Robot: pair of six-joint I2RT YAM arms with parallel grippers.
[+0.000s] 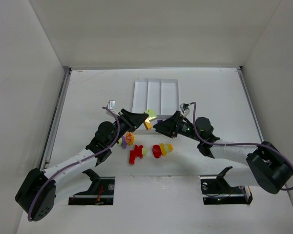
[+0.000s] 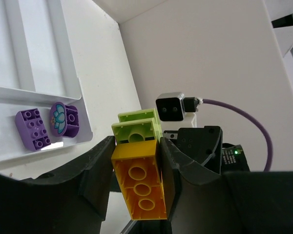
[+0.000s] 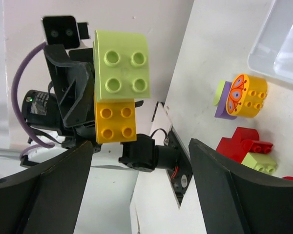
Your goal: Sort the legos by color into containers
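The left gripper (image 2: 136,161) pinches one yellow brick (image 2: 139,192), and one light green brick (image 2: 136,130) is stuck to its far end. The right gripper (image 3: 141,145) is spread wide, holds nothing and faces that pair. Both arms reach forward and bend inward, meeting mid-frame at the near edge of the white tray (image 1: 155,83). Two purple bricks (image 2: 33,129) lie in the tray's crosswise section. Lower on the surface (image 1: 215,92) sits a loose cluster (image 1: 157,150) of red, yellow, green and purple pieces, three of them red.

Open table (image 1: 219,97) beyond tray (image 1: 141,95); at its near edge left claw (image 1: 144,121), held lego stack (image 1: 150,115), right claw (image 1: 158,126), loose legos (image 1: 135,155)
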